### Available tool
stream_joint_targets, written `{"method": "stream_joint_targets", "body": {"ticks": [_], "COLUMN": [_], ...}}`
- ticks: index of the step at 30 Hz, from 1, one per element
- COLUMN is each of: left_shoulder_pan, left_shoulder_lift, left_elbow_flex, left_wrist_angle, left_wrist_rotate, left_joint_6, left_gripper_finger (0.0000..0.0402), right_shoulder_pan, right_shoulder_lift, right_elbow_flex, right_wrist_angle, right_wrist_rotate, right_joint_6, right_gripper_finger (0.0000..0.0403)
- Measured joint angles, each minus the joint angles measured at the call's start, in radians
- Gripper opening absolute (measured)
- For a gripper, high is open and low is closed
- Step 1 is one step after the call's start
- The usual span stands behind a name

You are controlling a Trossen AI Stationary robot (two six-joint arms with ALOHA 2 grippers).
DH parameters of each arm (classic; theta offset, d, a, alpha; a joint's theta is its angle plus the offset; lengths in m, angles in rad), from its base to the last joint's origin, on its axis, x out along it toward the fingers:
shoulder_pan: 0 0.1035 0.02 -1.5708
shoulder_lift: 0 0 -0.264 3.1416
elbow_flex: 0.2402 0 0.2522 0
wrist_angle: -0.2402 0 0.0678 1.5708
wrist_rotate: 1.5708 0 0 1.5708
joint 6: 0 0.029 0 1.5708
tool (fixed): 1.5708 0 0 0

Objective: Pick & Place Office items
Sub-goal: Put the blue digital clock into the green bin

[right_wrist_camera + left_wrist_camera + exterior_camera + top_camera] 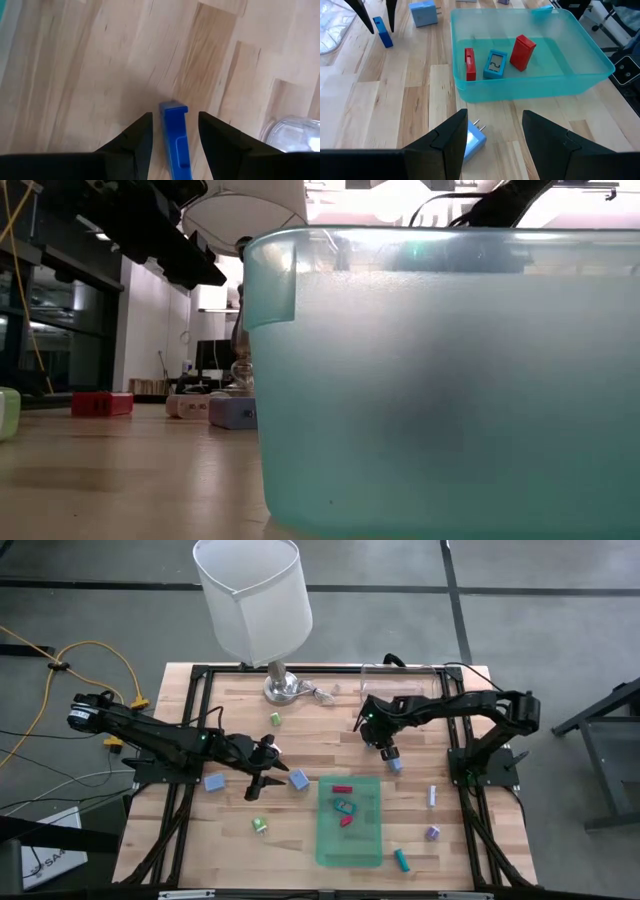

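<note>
Teal translucent tray is lying flat on the wooden worktop, holding two red pieces and a blue piece with a small display. Other office items are lying scattered on the worktop: a pale blue plug block beside the tray, another pale blue block, two green pieces, a teal stick, a purple piece and a white stick.

Left gripper is hovering near the tray's left side, its fingers standing apart and empty, the plug block lying on the worktop just below them.

Right gripper is reaching down over the worktop right of the tray's far end, its fingers standing either side of a blue stick, narrow gaps showing on both sides; whether they are pressing it cannot be told.

A white lampshade is standing at the far edge, a clear container beside it.
</note>
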Motion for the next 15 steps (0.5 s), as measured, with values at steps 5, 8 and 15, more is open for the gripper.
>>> {"method": "stream_joint_targets", "body": {"ticks": [5, 8, 15], "left_shoulder_pan": [0.000, 0.000, 0.000], "left_shoulder_lift": [0.000, 0.000, 0.000], "left_elbow_flex": [0.000, 0.000, 0.000], "left_wrist_angle": [0.000, 0.000, 0.000], "left_wrist_rotate": [0.000, 0.000, 0.000], "left_joint_6": [0.000, 0.000, 0.000], "left_gripper_finger": [0.0184, 0.0184, 0.0184], "right_shoulder_pan": [0.000, 0.000, 0.000], "right_shoulder_lift": [0.000, 0.000, 0.000], "right_elbow_flex": [0.000, 0.000, -0.009], "right_wrist_angle": [0.001, -0.001, -0.002], "right_wrist_rotate": [0.000, 0.002, 0.010], "right_joint_6": [0.000, 0.000, 0.000], "right_gripper_finger": [0.0146, 0.0146, 0.0146]}}
